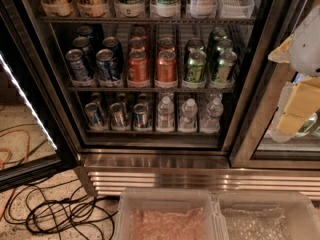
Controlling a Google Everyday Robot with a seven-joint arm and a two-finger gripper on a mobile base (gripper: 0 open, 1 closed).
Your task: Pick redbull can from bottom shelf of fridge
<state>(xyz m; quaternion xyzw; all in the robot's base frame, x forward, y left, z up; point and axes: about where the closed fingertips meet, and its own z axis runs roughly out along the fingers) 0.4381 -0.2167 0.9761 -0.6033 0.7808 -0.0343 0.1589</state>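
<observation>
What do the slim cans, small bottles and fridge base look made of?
The redbull cans: likely metal, glinting silver tops. The water bottles: seemingly clear plastic, see-through. The fridge base: ribbed metal, probably stainless steel, brushed sheen. The gripper sits at the right edge, well away from the cans.

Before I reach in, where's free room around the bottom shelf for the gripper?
Bottom shelf is crowded: redbull cans left, water bottles right, no bare lane. Free: the front, and headroom over the cans under the soda-can rack. Gripper hangs right, beside the door frame.
</observation>
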